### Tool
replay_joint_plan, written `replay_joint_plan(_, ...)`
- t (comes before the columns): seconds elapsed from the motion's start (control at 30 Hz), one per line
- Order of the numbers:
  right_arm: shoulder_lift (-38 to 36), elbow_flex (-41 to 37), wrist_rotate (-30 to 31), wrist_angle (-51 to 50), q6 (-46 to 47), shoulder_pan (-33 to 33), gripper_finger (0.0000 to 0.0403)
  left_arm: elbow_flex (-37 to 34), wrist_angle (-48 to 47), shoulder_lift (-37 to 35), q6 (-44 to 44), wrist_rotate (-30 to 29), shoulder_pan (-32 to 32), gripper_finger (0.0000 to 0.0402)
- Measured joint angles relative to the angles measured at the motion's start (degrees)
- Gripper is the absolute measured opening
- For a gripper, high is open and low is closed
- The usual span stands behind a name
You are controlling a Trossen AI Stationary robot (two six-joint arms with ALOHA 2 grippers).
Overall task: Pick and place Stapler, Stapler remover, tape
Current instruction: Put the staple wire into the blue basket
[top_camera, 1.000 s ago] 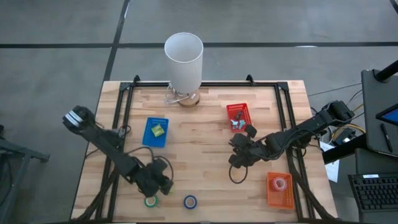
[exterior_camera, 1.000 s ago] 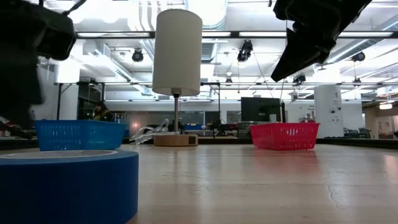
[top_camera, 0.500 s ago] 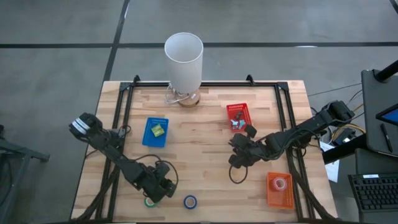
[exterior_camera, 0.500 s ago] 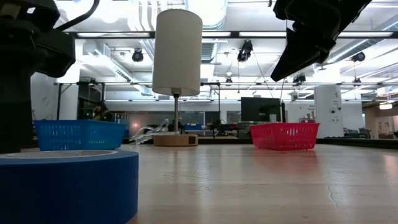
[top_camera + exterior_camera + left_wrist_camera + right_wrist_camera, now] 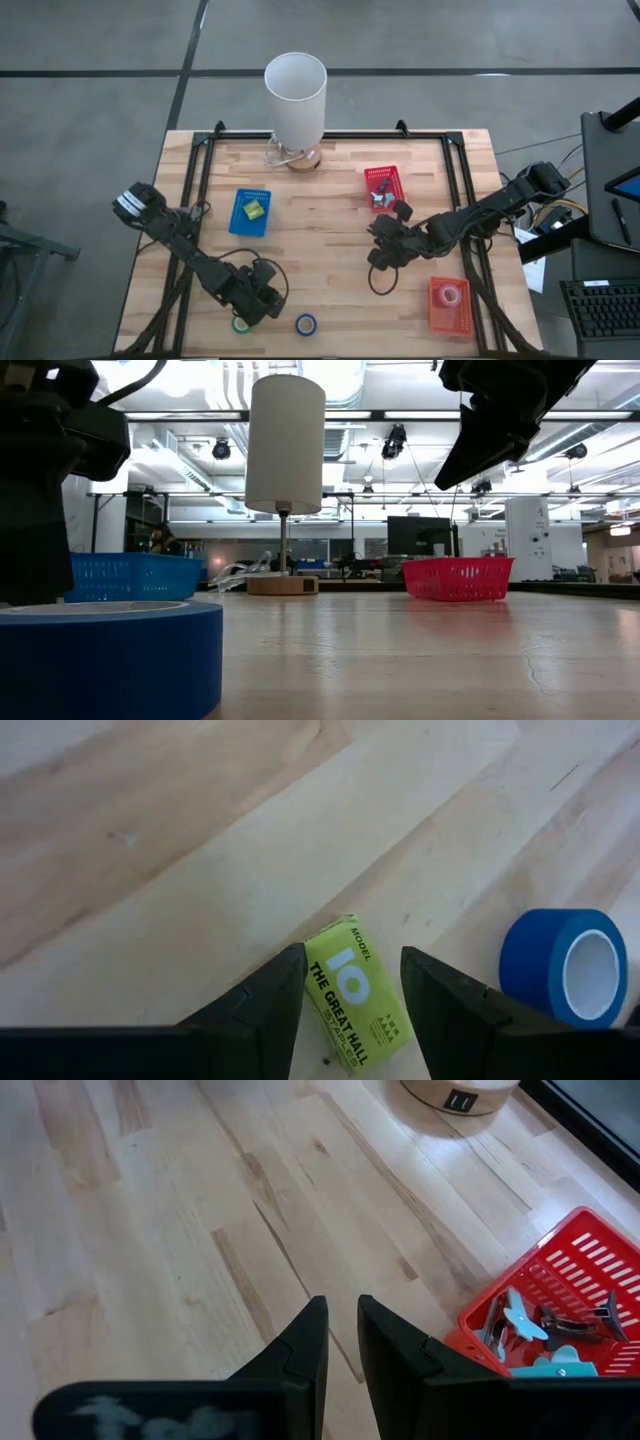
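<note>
My left gripper (image 5: pixel 256 302) is low over the near-left part of the table. In the left wrist view its fingers (image 5: pixel 288 982) stand open on either side of a yellow-green printed box (image 5: pixel 356 1002) that lies flat on the wood. A blue tape roll (image 5: pixel 306 324) lies just right of it, and a green roll (image 5: pixel 239 323) shows partly under the gripper. A red roll (image 5: pixel 451 295) lies in the orange basket (image 5: pixel 436 315). My right gripper (image 5: pixel 384 257) hovers shut and empty near mid-table, on the near side of the red basket (image 5: pixel 560 1280) that holds staple removers (image 5: pixel 545 1323). My left gripper comes from above, pointing down, with one finger at each long side of the yellow-green box (image 5: pixel 322 982). The box lies flat on the table, slightly skewed between the fingers. I cannot tell whether the fingers touch its sides.
A white lamp (image 5: pixel 296 92) stands at the far edge. A blue basket (image 5: pixel 240 222) holds another yellow-green piece. In the low view the blue roll (image 5: pixel 110 655) fills the near-left corner. Black rails (image 5: pixel 196 190) run along both table sides. Bare wood lies mid-table.
My left gripper has moved a little toward the near edge and come down, now covering more of the green roll. The right arm has kept still.
</note>
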Motion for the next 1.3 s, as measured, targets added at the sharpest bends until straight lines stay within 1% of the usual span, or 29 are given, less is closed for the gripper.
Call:
replay_joint_plan(0.13, 0.0, 0.0, 0.0, 0.13, -0.02, 0.0, 0.0052, -0.01, 0.21, -0.02, 0.88, -0.4, -0.02, 0.0175)
replay_joint_plan(0.23, 0.0, 0.0, 0.0, 0.21, -0.04, 0.0, 0.0052, -0.08, -0.14, -0.02, 0.67, -3.85, 0.22, 0.0175)
replay_joint_plan(0.27, 0.0, 0.0, 0.0, 0.29, -0.04, 0.0, 0.0052, -0.12, -0.2, -0.04, 0.53, -4.01, 0.57, 0.0175)
replay_joint_plan(0.5, 0.0, 0.0, 0.0, 0.39, -0.27, 0.0, 0.0052, -0.09, -2.24, -0.48, 1.73, -1.63, 1.08, 0.0175)
replay_joint_plan(0.63, 0.0, 0.0, 0.0, 0.45, -0.48, 0.0, 0.0052, -0.07, -6.17, -0.5, 1.71, -1.45, 1.12, 0.0175)
replay_joint_plan(0.73, 0.0, 0.0, 0.0, 0.51, -0.48, 0.0, 0.0052, -0.07, -7.22, -1.0, 1.08, -1.76, 1.36, 0.0178)
replay_joint_plan(0.9, 0.0, 0.0, 0.0, 0.58, -0.48, 0.0, 0.0052, -0.01, -2.84, -0.9, 1.94, -1.12, 1.21, 0.0203)
replay_joint_plan(1.0, 0.0, 0.0, -0.01, 0.65, -0.48, 0.0, 0.0052, -0.01, -3.04, -0.81, 2.48, -0.85, 1.12, 0.0229)
replay_joint_plan(1.1, 0.0, 0.0, -0.02, 0.72, -0.48, 0.0, 0.0052, -0.01, -3.87, -0.81, 1.24, -0.31, 1.12, 0.0251)
replay_joint_plan(1.17, 0.0, 0.0, -0.02, 0.74, -0.48, 0.0, 0.0052, -0.01, -3.24, -0.75, 1.03, 0.67, 1.14, 0.0258)
replay_joint_plan(1.3, 0.0, 0.0, -0.02, 0.76, -0.48, 0.0, 0.0052, -0.01, -2.02, 0.45, 1.32, 0.69, 1.12, 0.0261)
